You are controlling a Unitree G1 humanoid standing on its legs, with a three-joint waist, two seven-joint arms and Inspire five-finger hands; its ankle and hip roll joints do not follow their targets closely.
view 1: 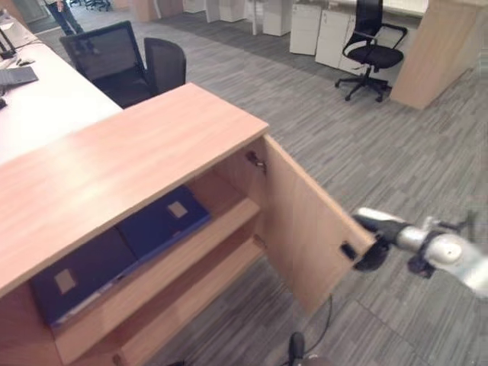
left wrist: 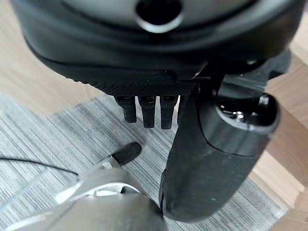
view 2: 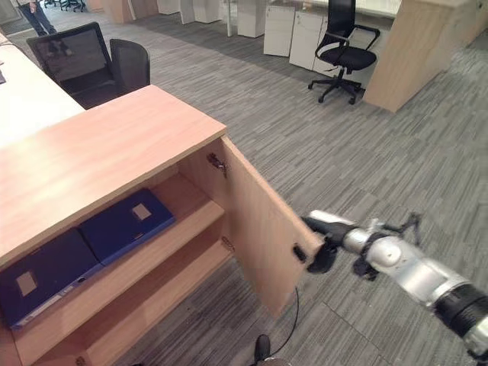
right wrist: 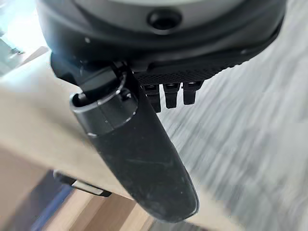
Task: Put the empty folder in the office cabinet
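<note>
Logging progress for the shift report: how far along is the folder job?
Looks done: two blue folders lie on the cabinet's upper shelf. In hand: the right hand is at the open cabinet door edge. Left: pushing that door further open. The left hand holds nothing.

The wooden cabinet (view 1: 137, 145) stands with its door (view 1: 309, 221) swung wide open; two dark blue folders (view 1: 164, 221) lie flat, side by side, on the top shelf (view 1: 191, 259) inside; each has a small pale label.

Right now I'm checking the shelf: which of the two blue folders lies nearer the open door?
The folder with the higher label, lying door-side of the other folder, which lies deeper left.
</note>
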